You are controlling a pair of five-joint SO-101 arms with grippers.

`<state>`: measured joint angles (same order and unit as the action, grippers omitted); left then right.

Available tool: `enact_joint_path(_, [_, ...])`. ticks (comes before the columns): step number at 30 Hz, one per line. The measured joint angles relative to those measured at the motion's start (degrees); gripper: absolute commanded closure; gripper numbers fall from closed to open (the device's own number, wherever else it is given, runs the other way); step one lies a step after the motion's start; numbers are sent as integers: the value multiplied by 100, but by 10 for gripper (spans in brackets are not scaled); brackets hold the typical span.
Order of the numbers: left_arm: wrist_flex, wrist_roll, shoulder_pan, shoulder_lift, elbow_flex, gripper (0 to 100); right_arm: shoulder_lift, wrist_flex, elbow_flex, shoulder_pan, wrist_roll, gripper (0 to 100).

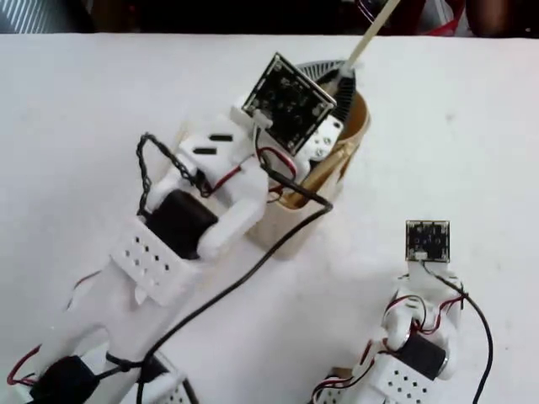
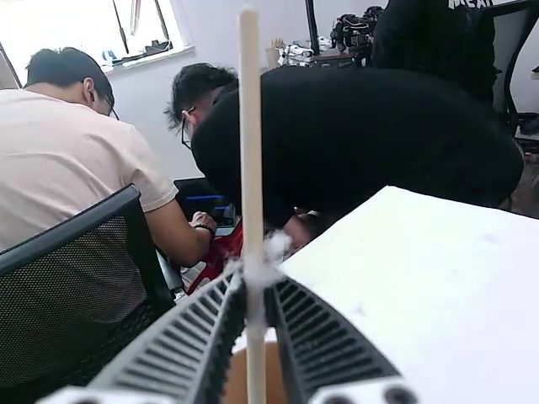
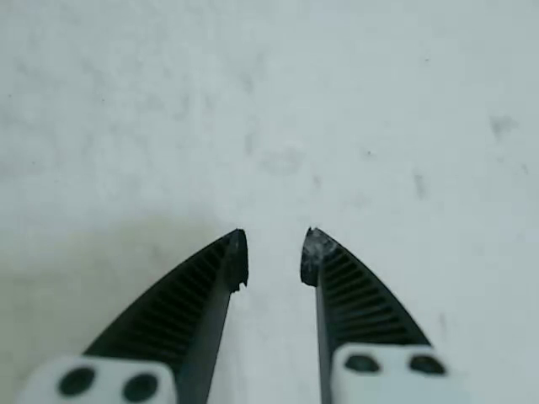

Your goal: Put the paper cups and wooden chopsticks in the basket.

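A pale wooden chopstick [image 2: 249,168] stands upright between the ribbed black fingers [image 2: 198,324] of my left gripper [image 2: 253,273], which is shut on it. From above, that chopstick [image 1: 371,34] slants up past the far table edge over a tan basket [image 1: 354,139]. The left arm's wrist covers most of the basket's opening, but wooden chopsticks show inside. My right gripper [image 3: 273,255] hovers open over bare white table, nothing between its fingers; in the high view its arm [image 1: 427,252] sits near the front right.
The white table [image 1: 472,135] spreads to the basket's right and left. A black cable [image 1: 244,273] trails from the basket toward the front left. People sit past the table's far edge, away from the task's things.
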<state>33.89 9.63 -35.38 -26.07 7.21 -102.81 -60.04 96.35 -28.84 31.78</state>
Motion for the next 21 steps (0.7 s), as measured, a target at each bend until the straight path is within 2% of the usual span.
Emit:
enact_joint_path(14, [0,0,26,0,0,936,0,0,0,0,0,885])
enact_joint_path(18, [35,0,255,0,0,936,0,0,0,0,0,885])
enact_joint_path(21, [281,0,686,0,0,936,0,0,0,0,0,885])
